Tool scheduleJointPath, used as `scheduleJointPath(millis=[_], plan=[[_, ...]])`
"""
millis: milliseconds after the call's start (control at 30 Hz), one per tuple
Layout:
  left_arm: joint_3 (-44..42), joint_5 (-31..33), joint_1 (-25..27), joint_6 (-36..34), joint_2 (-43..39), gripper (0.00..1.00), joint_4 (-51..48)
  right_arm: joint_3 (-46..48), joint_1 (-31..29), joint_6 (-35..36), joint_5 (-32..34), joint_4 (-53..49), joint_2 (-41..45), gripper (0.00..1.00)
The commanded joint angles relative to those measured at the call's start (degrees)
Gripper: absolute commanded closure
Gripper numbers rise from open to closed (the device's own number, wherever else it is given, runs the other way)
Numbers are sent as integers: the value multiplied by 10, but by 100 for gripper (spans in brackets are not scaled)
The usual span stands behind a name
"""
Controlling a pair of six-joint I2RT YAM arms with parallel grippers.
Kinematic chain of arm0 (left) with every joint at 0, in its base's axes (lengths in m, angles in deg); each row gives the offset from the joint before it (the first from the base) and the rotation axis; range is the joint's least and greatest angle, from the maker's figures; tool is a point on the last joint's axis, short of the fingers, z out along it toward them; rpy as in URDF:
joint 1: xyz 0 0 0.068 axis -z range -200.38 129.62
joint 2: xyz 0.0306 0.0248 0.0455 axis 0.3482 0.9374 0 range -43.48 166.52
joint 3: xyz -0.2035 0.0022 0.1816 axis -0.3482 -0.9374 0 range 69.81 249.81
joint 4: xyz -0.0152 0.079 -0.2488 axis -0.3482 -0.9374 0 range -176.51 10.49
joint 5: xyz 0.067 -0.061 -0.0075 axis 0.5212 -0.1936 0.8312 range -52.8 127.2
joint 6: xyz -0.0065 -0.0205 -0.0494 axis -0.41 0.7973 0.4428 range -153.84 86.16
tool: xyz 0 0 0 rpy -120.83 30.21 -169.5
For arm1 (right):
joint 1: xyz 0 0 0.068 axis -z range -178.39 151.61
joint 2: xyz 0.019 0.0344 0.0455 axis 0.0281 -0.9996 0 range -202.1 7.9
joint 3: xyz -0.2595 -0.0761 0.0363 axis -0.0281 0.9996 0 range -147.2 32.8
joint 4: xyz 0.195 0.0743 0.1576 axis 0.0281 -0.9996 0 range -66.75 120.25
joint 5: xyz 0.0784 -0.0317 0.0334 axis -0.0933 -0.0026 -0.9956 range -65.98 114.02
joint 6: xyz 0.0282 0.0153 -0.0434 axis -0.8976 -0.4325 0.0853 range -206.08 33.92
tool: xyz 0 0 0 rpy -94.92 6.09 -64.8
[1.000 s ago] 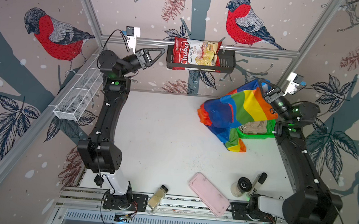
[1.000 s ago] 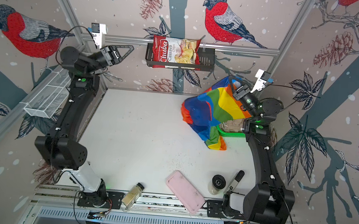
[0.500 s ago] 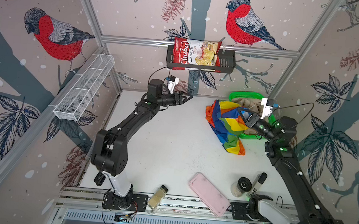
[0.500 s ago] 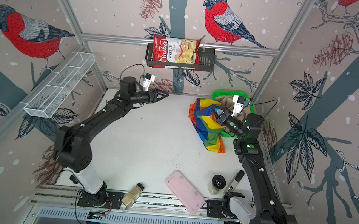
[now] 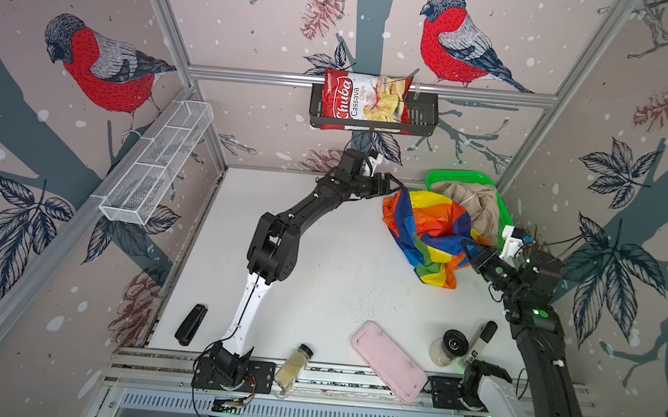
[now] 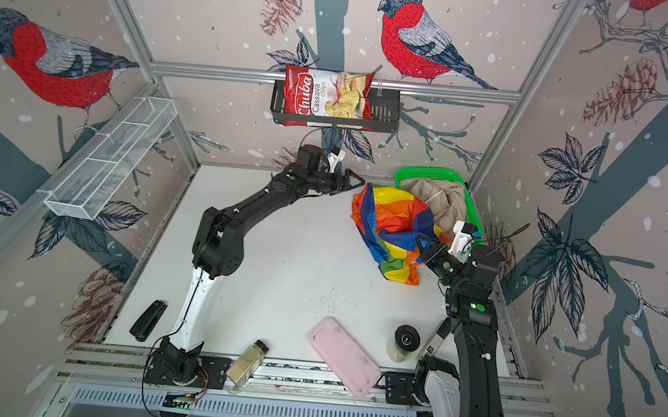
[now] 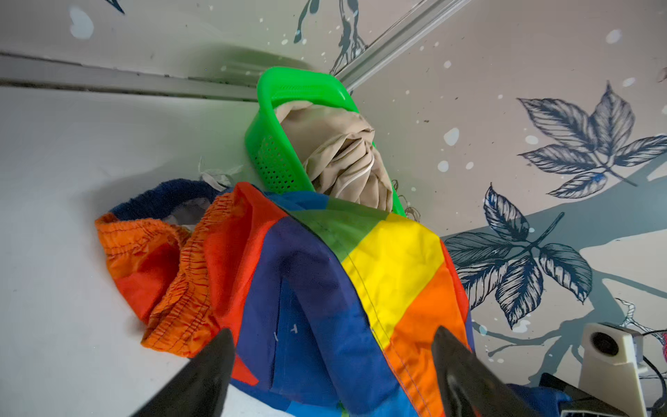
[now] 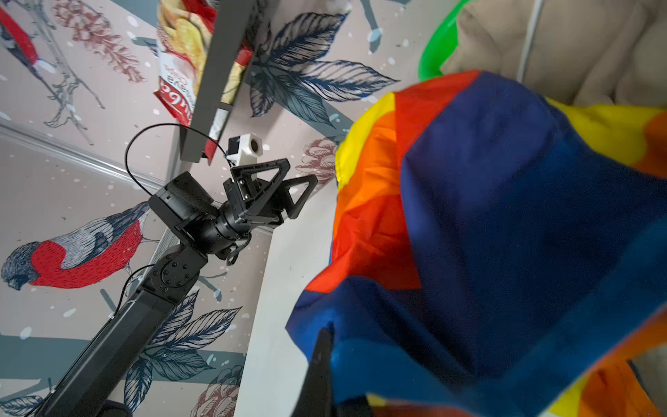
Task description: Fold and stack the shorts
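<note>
The rainbow shorts (image 5: 426, 231) (image 6: 393, 223) lie bunched on the white table at the back right, partly draped against the green basket (image 5: 461, 175) (image 6: 427, 172). My right gripper (image 5: 464, 243) (image 6: 419, 238) is shut on their near edge; in the right wrist view one finger (image 8: 325, 335) shows against blue cloth (image 8: 505, 234). My left gripper (image 5: 395, 182) (image 6: 356, 180) (image 7: 332, 330) stands open just short of the shorts' far end, near the orange waistband (image 7: 173, 289), with nothing between its jaws. The beige shorts (image 5: 471, 202) (image 7: 335, 151) sit crumpled in the basket.
A chips bag (image 5: 363, 101) rests in a black shelf on the back wall. A white wire basket (image 5: 157, 163) hangs at left. Along the front lie a black stapler-like object (image 5: 191, 324), a spice jar (image 5: 293, 366), a pink case (image 5: 388, 361), a black-lidded jar (image 5: 450, 346) and a marker (image 5: 478, 344).
My left arm swung down from the back-left wall to the rainbow shorts and its jaws opened. My right gripper lowered the shorts from mid-air onto the table.
</note>
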Motion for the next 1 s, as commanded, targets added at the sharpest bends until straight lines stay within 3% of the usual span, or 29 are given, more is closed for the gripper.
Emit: scheduleJointPath(millis=[0, 67, 133, 400, 500, 633, 667, 700, 733, 767, 800, 833, 967], plan=[[55, 27, 4, 9, 41, 14, -37, 0, 10, 15, -25, -19, 0, 100], [76, 30, 4, 23, 66, 12, -33, -3, 18, 19, -31, -29, 0, 100], [84, 30, 5, 36, 84, 2, -15, -8, 26, 25, -37, -43, 1, 100], [59, -5, 18, 145, 122, 3, 154, -23, 44, 44, -71, -100, 4, 100], [31, -22, 26, 204, 125, 3, 252, -41, 46, 81, -50, -170, 8, 100], [16, -22, 33, 243, 128, 7, 312, -57, 56, 110, -23, -228, 20, 100], [14, -23, 37, 250, 129, 13, 329, -58, 60, 110, -23, -231, 25, 100], [13, -22, 40, 259, 131, 28, 346, -56, 63, 110, -24, -232, 27, 100], [13, -21, 43, 266, 133, 46, 360, -56, 65, 110, -26, -231, 28, 100], [15, -20, 45, 273, 135, 76, 367, -55, 68, 109, -27, -229, 27, 100], [20, -21, 45, 279, 136, 93, 370, -53, 70, 107, -29, -225, 27, 100], [22, -24, 44, 282, 135, 99, 372, -52, 71, 103, -32, -218, 25, 100], [-4, -31, 17, 271, 92, 100, 364, -59, 72, 84, -42, -171, -5, 100]])
